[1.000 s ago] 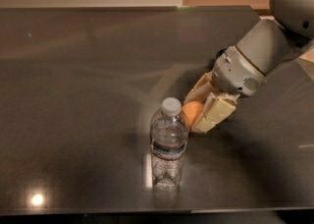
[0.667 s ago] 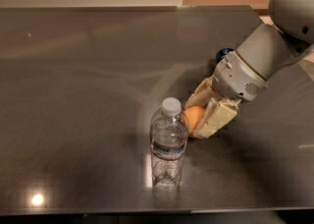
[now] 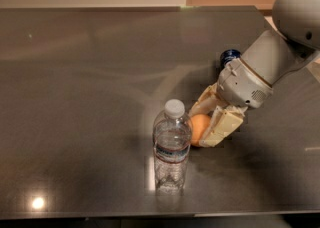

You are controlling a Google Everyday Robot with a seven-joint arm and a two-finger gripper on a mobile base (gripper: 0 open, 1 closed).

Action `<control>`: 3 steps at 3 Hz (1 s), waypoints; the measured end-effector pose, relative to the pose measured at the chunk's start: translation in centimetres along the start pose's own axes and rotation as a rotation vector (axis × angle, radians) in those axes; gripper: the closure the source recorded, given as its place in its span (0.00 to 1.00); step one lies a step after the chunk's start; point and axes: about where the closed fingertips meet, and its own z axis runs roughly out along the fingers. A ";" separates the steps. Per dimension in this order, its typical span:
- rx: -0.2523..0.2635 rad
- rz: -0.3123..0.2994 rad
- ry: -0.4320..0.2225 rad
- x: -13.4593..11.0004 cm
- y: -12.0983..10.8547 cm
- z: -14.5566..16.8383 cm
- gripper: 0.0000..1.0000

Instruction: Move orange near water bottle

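Observation:
The orange (image 3: 199, 126) sits between my gripper's two cream fingers (image 3: 223, 126), low on the dark table and just right of the water bottle (image 3: 171, 148). The bottle stands upright, clear and ribbed, with a white cap and a thin blue-and-red label band. My gripper (image 3: 207, 122) comes in from the upper right on the grey-white arm and is opening around the orange. The orange is almost touching the bottle's side.
A blue soda can (image 3: 229, 56) stands behind the arm, partly hidden by the wrist. The dark glossy table (image 3: 90, 82) runs wide to the left and back; its front edge lies just below the bottle. A wall is behind the table.
My gripper has shifted slightly lower and toward the bottle with the orange still in it. The bottle has not moved.

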 end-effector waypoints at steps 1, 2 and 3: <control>-0.020 -0.017 -0.008 -0.1 0.4 0.4 0.35; -0.038 -0.022 -0.018 -0.1 0.8 0.8 0.11; -0.046 -0.004 -0.023 0.1 1.3 1.5 0.00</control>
